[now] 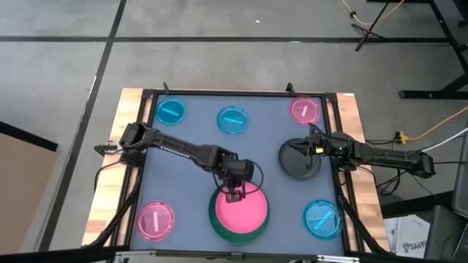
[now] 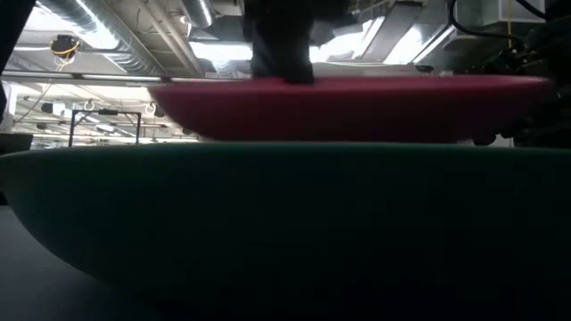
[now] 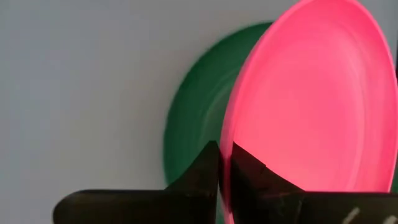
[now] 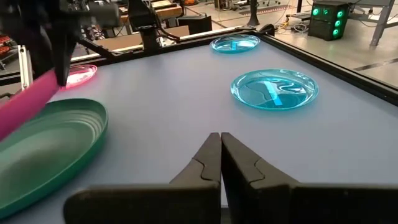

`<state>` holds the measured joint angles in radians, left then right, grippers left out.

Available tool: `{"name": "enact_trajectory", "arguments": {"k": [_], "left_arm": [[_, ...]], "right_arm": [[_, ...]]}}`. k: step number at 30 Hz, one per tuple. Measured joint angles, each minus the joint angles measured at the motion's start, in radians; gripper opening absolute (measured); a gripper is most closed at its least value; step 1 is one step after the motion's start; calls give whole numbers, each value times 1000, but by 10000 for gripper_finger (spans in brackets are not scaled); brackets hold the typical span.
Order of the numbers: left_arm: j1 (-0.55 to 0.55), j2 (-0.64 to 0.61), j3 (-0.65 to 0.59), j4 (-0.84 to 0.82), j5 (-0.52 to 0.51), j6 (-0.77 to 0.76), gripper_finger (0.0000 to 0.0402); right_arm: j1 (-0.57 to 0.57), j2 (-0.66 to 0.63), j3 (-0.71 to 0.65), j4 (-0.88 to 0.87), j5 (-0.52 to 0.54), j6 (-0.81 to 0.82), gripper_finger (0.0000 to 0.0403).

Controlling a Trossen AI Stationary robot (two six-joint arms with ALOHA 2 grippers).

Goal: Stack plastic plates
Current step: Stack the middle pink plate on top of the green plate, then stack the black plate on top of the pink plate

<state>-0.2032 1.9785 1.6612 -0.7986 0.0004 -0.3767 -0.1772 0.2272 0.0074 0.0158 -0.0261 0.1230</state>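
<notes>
My left gripper (image 1: 234,194) is shut on the medium pink plate (image 1: 241,213) and holds it over the large dark green plate (image 1: 213,216), which sits on the table near the near edge. In the right wrist view the pink plate (image 4: 25,102) tilts above the green plate (image 4: 50,149). My right gripper (image 1: 295,150) is shut, with nothing seen between its fingers (image 4: 221,146). It stands over the far-left rim of the dark grey plate (image 1: 301,166), which the right wrist view does not show. My left gripper (image 3: 219,158) pinches the pink plate's far rim (image 3: 231,134) between its two fingers, one on each face. The fingers come from above, slanting down from the far side. The plate is tilted above the green plate (image 3: 193,112). My right gripper: I cannot tell whether it touches the grey plate.
Small plates lie flat around the table: blue ones at far left (image 1: 171,111), far centre (image 1: 232,119) and near right (image 1: 322,218), pink striped ones at far right (image 1: 305,109) and near left (image 1: 156,219). A raised dark frame (image 1: 219,93) rims the table.
</notes>
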Motion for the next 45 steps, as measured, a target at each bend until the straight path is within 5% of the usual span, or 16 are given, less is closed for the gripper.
{"name": "enact_trajectory", "arguments": {"k": [9,19,28,34,39,45], "left_arm": [[-22,0,-183,200,25,-49,23],[1,0,-221,227,95,-35,101],[-83,-152,-289,197,-66,40,112],[-126,-336,-593,519,-128,-11,112],[-153,-431,-822,807,-237,-65,112],[-213,-457,-1014,1220,-423,-31,112]], "right_arm": [[0,0,0,9,0,1,1],[0,0,0,32,-6,37,7],[1,44,48,51,-63,56,113],[9,197,149,50,-133,65,148],[121,381,234,34,-130,125,149],[361,593,388,-123,51,161,150]]}}
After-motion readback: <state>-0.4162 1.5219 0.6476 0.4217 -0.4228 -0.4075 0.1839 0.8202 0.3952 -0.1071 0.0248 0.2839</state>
